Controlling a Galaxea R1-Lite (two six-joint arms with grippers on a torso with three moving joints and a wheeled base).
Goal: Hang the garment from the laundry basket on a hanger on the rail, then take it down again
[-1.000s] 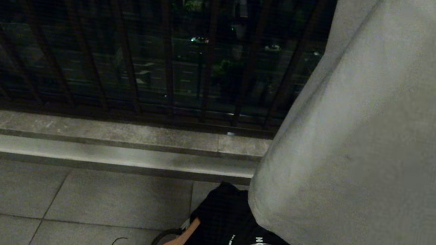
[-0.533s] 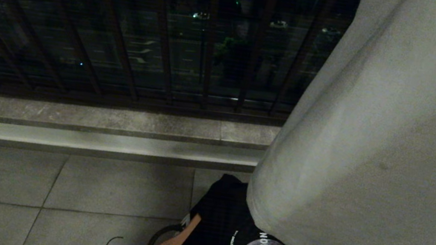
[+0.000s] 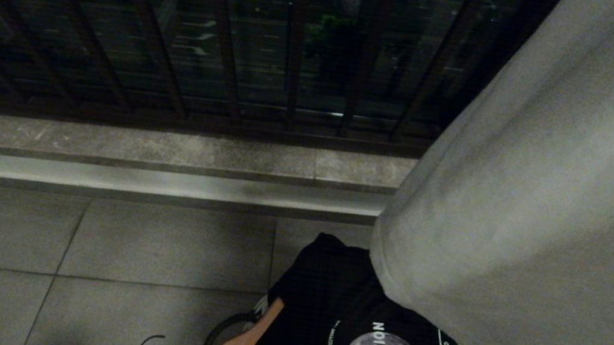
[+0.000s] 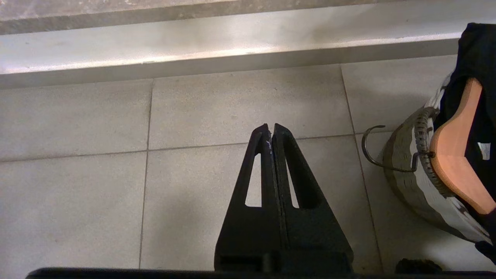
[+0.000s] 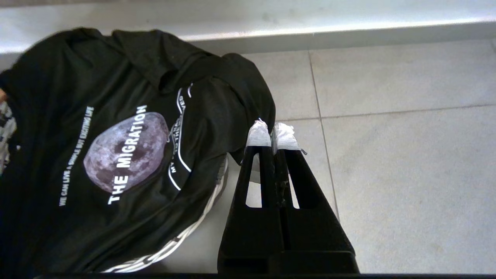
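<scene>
Currently, nothing is held: the left gripper (image 4: 270, 130) and the right gripper (image 5: 273, 130) are both fully closed and empty, poised above the floor tiles (image 3: 162, 248). For a clean pick, the jaws should be opened before the descent, and the wooden hanger (image 4: 455, 155) should be gripped clear of its hook (image 4: 370, 149). A black T-shirt (image 5: 128, 128) with a moon print is draped over the laundry basket (image 4: 407, 170), with the hanger protruding over the rim.
</scene>
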